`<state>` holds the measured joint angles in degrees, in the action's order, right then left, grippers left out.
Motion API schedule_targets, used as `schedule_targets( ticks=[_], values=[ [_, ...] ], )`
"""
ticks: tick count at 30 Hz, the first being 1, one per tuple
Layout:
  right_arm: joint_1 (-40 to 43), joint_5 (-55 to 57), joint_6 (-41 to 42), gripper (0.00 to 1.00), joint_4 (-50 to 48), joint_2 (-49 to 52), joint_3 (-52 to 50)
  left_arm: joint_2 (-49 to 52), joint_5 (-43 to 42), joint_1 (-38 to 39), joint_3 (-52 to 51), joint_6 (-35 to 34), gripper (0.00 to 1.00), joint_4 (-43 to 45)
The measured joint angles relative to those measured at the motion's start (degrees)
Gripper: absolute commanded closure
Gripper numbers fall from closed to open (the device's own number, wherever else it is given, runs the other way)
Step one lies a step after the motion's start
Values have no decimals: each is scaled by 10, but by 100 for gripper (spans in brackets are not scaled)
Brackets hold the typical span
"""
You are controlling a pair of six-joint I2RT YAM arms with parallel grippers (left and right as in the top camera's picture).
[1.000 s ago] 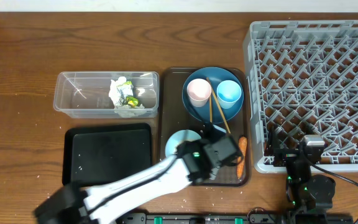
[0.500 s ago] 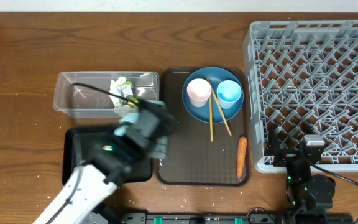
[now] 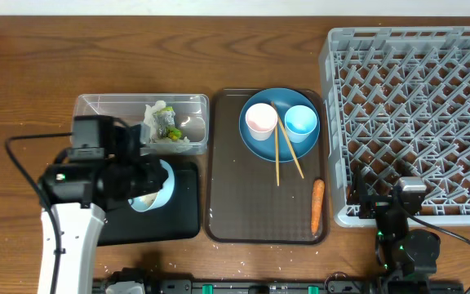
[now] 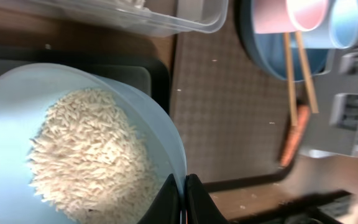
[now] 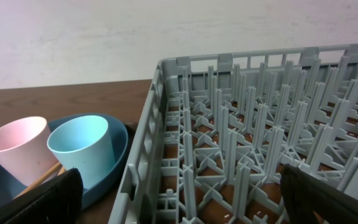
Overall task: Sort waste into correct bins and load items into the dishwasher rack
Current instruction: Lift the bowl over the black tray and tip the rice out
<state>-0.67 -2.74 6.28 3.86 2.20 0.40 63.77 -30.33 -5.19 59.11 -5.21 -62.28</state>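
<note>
The overhead camera sits high above the table (image 3: 23, 65) and looks straight down. It sees everything, small and far away. The left wrist camera is very close to the bowl (image 4: 5, 112) and looks down into it. The plate (image 4: 263, 53), the pink cup (image 4: 278, 15) and the blue cup (image 4: 353, 22) peek in at the upper right of its frame. The right wrist camera is low and looks sideways across the rack (image 5: 229, 155), with the same cups at the lower left. All three views share them.
</note>
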Motion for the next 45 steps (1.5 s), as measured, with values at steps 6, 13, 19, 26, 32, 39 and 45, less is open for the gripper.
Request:
schedule_targets(
  ticks=[6,13,19,26,32,39,45],
  values=[
    [0,0,0,1,0,0,0,7,-99,-109,-29,68,94,-15],
    [0,0,0,1,0,0,0,39,-236,-240,-93,150,94,-14],
    [0,0,0,1,0,0,0,106,-338,-327,-127,215,94,-12],
    [0,0,0,1,0,0,0,194,-430,-365,-129,252,94,-13],
    [0,0,0,1,0,0,0,220,-468,-367,-129,262,94,-52],
    [0,0,0,1,0,0,0,220,-482,-367,-129,269,94,-98],
    [0,0,0,1,0,0,0,220,-493,-377,-130,276,94,-64]
  ],
)
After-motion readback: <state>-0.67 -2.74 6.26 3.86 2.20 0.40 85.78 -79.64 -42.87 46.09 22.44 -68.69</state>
